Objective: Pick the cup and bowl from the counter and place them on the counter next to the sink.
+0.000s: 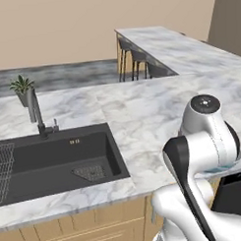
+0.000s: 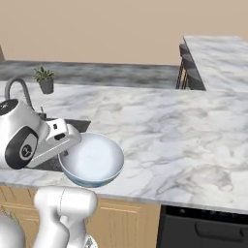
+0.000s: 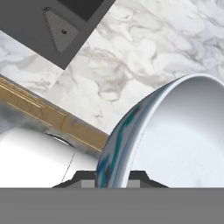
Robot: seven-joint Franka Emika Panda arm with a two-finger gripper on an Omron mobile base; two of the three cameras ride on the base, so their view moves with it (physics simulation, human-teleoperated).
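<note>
White bowl (image 2: 92, 162) rim in end effector (image 3: 113, 176), above counter (image 2: 164, 131).

The pincer (image 2: 68, 145) grips the white bowl (image 2: 92, 160) by its rim above the counter (image 2: 169, 131).

White glossy arm (image 1: 207, 139), rounded segs, dark joint bands, grey cap w/ centre dot

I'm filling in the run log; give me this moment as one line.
holding: bowl by rim | gripper: shut on bowl | position: above counter edge, right of sink
</note>
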